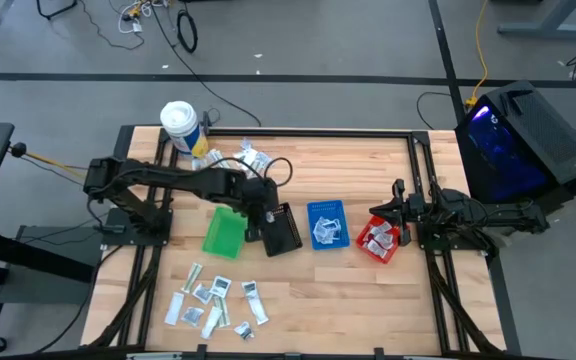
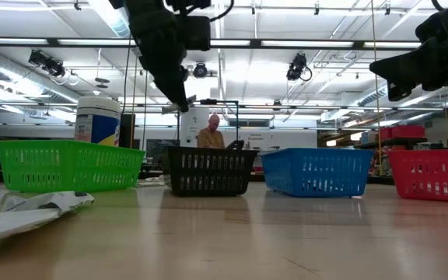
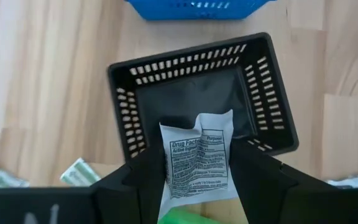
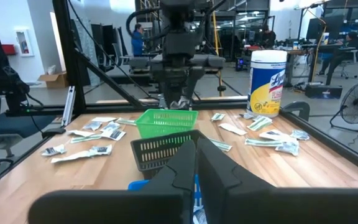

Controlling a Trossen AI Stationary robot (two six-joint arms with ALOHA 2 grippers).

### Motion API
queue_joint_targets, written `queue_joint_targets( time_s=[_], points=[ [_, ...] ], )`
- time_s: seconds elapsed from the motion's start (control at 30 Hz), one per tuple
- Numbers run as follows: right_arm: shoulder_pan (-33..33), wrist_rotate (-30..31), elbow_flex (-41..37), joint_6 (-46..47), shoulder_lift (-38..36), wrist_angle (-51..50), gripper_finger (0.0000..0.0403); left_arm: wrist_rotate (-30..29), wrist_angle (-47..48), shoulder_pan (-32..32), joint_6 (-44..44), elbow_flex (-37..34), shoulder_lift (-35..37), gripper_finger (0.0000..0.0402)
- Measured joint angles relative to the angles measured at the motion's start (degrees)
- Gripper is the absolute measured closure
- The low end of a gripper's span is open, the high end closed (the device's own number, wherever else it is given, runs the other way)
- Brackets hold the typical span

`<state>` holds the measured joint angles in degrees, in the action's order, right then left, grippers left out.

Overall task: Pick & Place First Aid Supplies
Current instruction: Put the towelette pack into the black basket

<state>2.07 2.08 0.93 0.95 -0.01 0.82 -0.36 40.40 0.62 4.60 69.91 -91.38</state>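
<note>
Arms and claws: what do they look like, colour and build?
Both arms are dark, near-black jointed links. The left claw has two broad, flat, matte black fingers with angular edges. The right claw has the same black, wedge-shaped fingers. A black cable loops beside the left arm's wrist in the high view. No markings are legible.

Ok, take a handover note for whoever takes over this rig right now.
Left hand: shut on a sachet, above the black bin, which looks empty.
Right hand: shut, empty, waiting by the red bin.
Done: some sachets in the blue bin and red bin.
Left: drop this one; loose sachets at the front, more near the tub.
</note>
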Motion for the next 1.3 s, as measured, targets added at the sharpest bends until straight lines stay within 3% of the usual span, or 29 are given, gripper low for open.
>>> queue_joint_targets(
  time_s=[0.7,1.3],
  points=[
    [0.0,0.0,0.0,0.0,0.0,0.0,0.0380,1.5,-11.3,0.4,-2.3,-0.1,-11.3,0.0223],
    [0.0,0.0,0.0,0.0,0.0,0.0,0.0380,1.7,-13.8,0.7,-2.3,-0.1,-11.8,0.0221]
  ],
)
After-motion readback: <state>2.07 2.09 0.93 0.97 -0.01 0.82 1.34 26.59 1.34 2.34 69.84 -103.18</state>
